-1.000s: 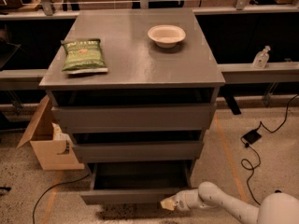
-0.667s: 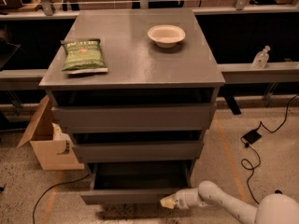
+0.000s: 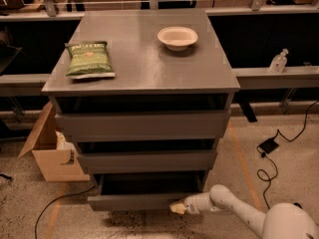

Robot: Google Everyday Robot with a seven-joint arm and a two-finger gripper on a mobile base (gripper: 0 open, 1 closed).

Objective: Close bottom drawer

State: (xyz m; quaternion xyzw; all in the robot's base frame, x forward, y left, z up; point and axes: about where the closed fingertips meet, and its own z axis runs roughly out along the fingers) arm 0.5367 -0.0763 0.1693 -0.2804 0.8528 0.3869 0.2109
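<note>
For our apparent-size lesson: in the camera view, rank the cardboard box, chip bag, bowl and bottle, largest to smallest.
1. cardboard box, partly hidden
2. chip bag
3. bowl, close to the bag and farther back, so unsure
4. bottle
The gripper is at the bottom drawer front's right end.

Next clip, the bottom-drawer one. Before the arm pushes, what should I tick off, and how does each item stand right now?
1. Bottom drawer pulled out, needing a push: ok.
2. Gripper at the drawer front, low at its right end: ok.
3. Gripper touching the front: ok.
4. Push point centred on the front: not ok, well right of middle.
5. Nothing sticking up inside the drawer: cannot tell, interior dark.
6. Cardboard box out of the drawer's path: ok, off to the left.
</note>
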